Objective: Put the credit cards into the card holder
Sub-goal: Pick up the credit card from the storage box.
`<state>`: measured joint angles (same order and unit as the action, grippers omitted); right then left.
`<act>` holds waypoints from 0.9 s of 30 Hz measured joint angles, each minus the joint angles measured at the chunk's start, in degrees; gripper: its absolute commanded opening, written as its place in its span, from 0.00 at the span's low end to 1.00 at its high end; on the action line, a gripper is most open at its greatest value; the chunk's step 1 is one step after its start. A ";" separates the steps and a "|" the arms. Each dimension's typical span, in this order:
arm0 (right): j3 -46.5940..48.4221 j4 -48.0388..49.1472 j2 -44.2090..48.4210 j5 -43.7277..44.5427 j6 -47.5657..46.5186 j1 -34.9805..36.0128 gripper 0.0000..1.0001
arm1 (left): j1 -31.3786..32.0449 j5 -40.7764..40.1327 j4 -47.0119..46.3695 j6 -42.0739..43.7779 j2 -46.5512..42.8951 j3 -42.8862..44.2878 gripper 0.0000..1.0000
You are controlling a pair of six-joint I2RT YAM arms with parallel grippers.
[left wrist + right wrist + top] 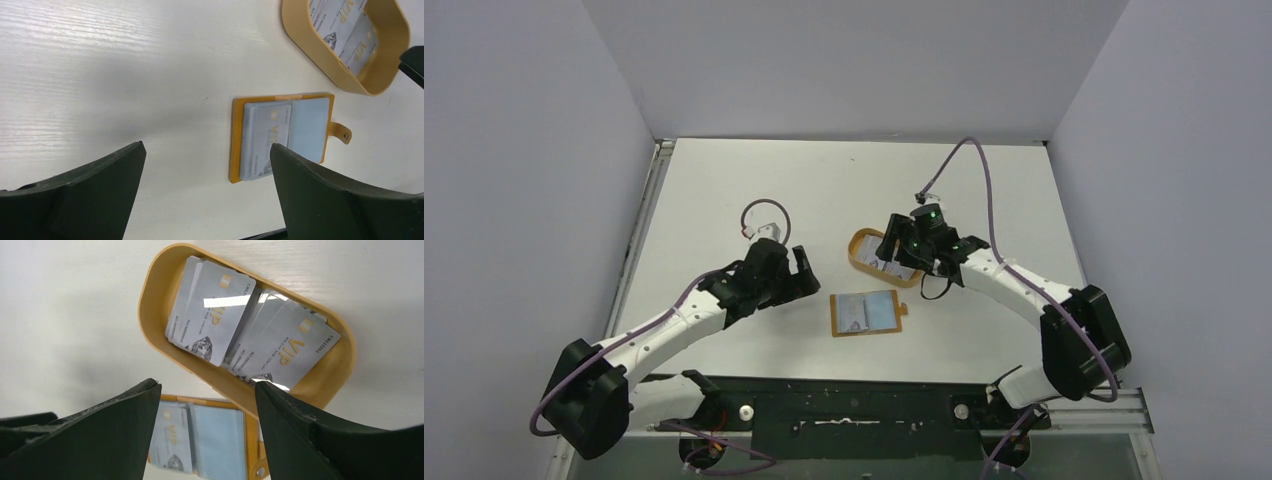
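The card holder (867, 313) lies open and flat on the white table, snap tab to the right. One credit card (265, 135) sits in its left pocket, also seen in the right wrist view (172, 437). Several more credit cards (215, 315) lie overlapping in an oval tan tray (856, 250). My left gripper (802, 268) is open and empty, low over bare table left of the holder (282, 137). My right gripper (902, 246) hovers open and empty over the tray's near rim (225, 390).
Grey walls close in the table on the left, back and right. A black mounting rail (844, 410) with both arm bases runs along the near edge. The right arm's purple cable (984, 190) loops above the tray.
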<state>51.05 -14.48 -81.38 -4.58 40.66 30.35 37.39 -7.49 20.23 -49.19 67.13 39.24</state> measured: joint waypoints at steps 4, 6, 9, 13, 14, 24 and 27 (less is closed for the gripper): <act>0.74 2.95 -5.70 1.31 2.82 0.00 0.65 | 0.00 -1.33 1.22 0.24 -0.50 0.00 0.97; 0.74 4.72 -8.15 2.32 5.16 0.00 0.64 | 0.00 -1.57 1.75 0.31 -0.63 0.00 0.97; 0.87 6.93 -11.43 3.61 8.61 -0.04 0.62 | 0.00 -1.60 2.14 0.31 -0.72 -0.07 0.96; 1.57 8.68 -15.04 4.66 12.09 -0.15 0.61 | 0.00 -1.57 2.67 0.31 -0.70 -0.15 0.95; 1.86 8.92 -15.91 4.81 12.76 -0.22 0.61 | 0.00 -1.57 2.71 0.28 -0.70 -0.22 0.95; 4.22 11.28 -19.34 5.66 15.43 -0.31 0.46 | 0.00 -1.27 2.75 0.24 -0.13 -0.83 0.91; 4.24 11.32 -19.74 5.75 15.52 -0.33 0.41 | 0.00 -1.22 2.73 0.22 0.17 -0.96 0.90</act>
<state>55.29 -3.16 -101.12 1.17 56.18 30.02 37.39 -8.71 22.96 -48.97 67.31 38.28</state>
